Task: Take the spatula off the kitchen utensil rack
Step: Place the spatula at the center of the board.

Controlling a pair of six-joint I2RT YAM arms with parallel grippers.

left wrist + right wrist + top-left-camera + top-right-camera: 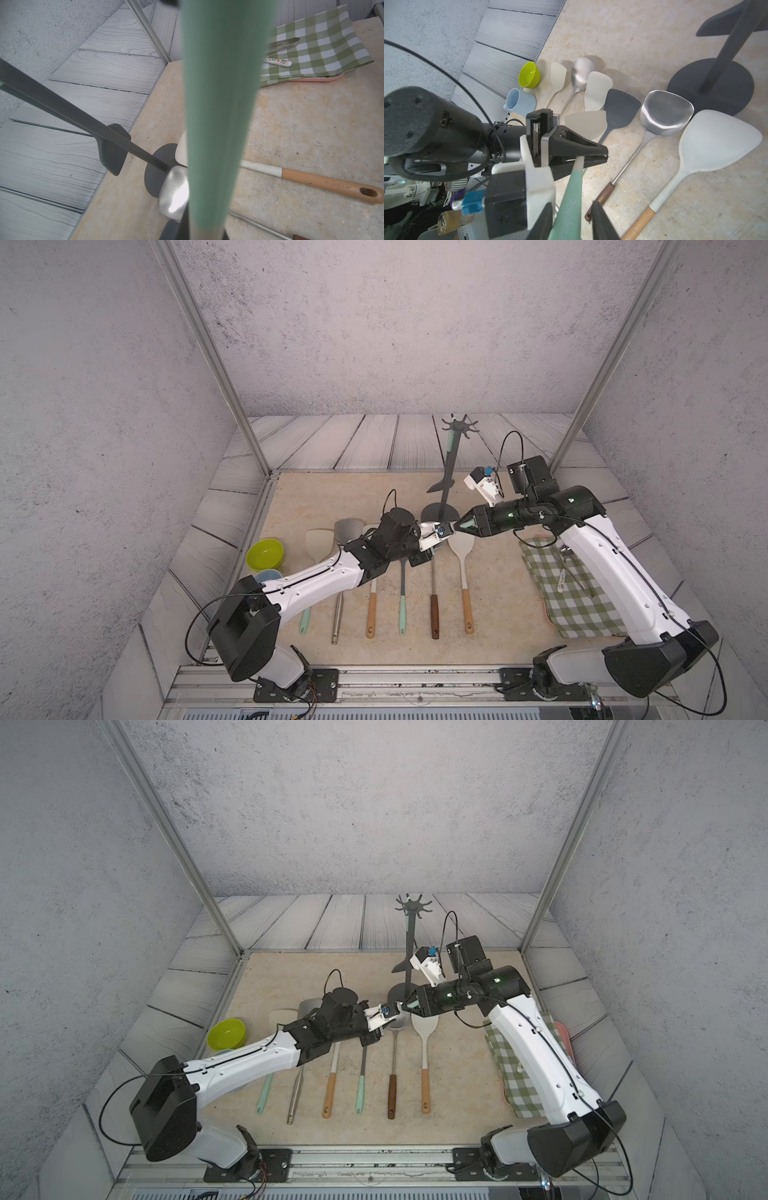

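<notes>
A spatula with a beige head (585,124) and a mint green handle (571,187) hangs in the air between my two arms. My left gripper (605,154) is shut on its neck. The handle runs up the middle of the left wrist view (220,104). My right gripper (571,204) is open, its black fingers (600,220) on either side of the handle with a small gap. The kitchen utensil rack (451,472) stands just behind both grippers. A dark grey spatula (441,487) hangs from its crown of hooks (460,427).
Several spatulas and ladles lie in a row on the beige table (316,497) below my arms. A lime bowl (265,558) and a blue cup (519,101) sit at the left. At the right, under my right arm, lies a green checked cloth (569,593).
</notes>
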